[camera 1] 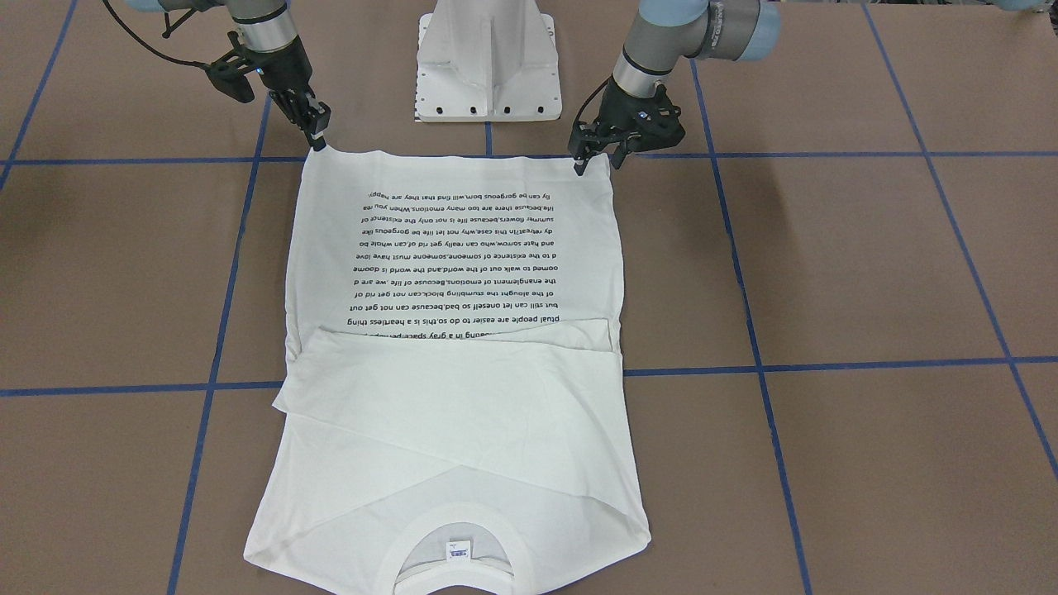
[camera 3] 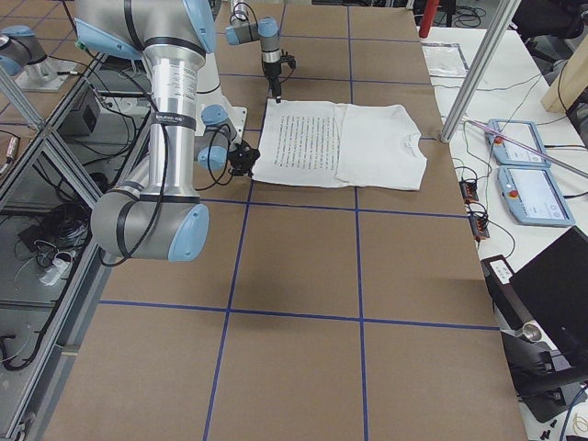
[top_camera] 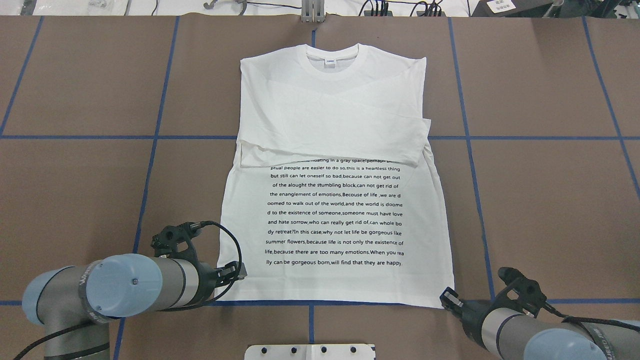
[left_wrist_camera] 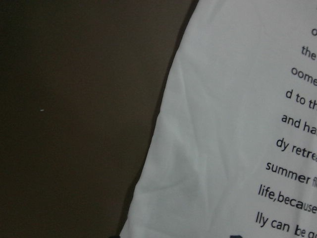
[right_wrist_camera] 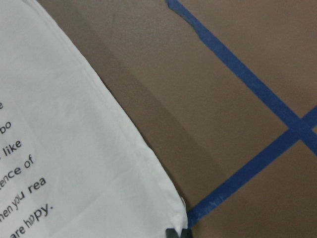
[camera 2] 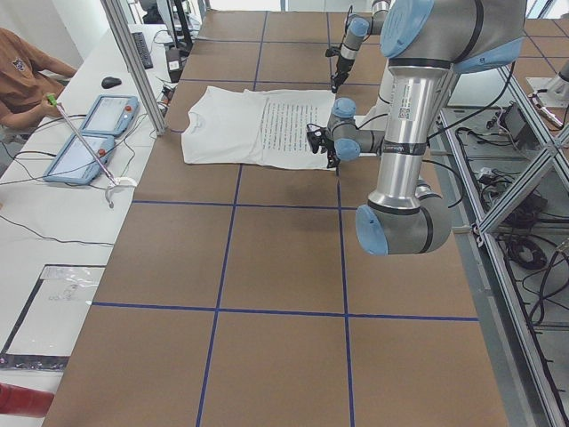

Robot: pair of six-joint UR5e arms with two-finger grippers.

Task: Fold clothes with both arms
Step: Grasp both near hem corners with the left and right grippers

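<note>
Near edge: the T-shirt (top_camera: 332,165) lies flat on the surface (top_camera: 540,200), print side up, with its hem along the blue tape line (top_camera: 310,303) closest to the robot base.

Both arms are down at the hem corners. Left gripper (camera 1: 597,159) sits at its corner with the fingers (camera 1: 578,162) looking spread, so released, nothing held. Right gripper (camera 1: 318,142) has its tip touching the other corner. It's seen edge-on, but the fingers are clenched on cloth.

Mid: the text block (top_camera: 335,215) is smooth, no big wrinkles. Just beyond it both sleeves (top_camera: 345,125) are already folded across the chest, overlapping.

Far: collar (top_camera: 332,62) and neck tag, flat and centred.

My read is that the next step is the hem-to-collar fold.

Risks from here:
- Pinch takes only the top layer, so the back panel stays down and the fold splits.
- One corner is caught and the other missed, so the shirt skews when lifted.
- The arms travel unevenly, giving a diagonal crease and a hem that lands off the shoulders.
- Dragging instead of lifting pulls the loose sleeves out of place.
- Fingers go too low and scrape the surface.
</note>
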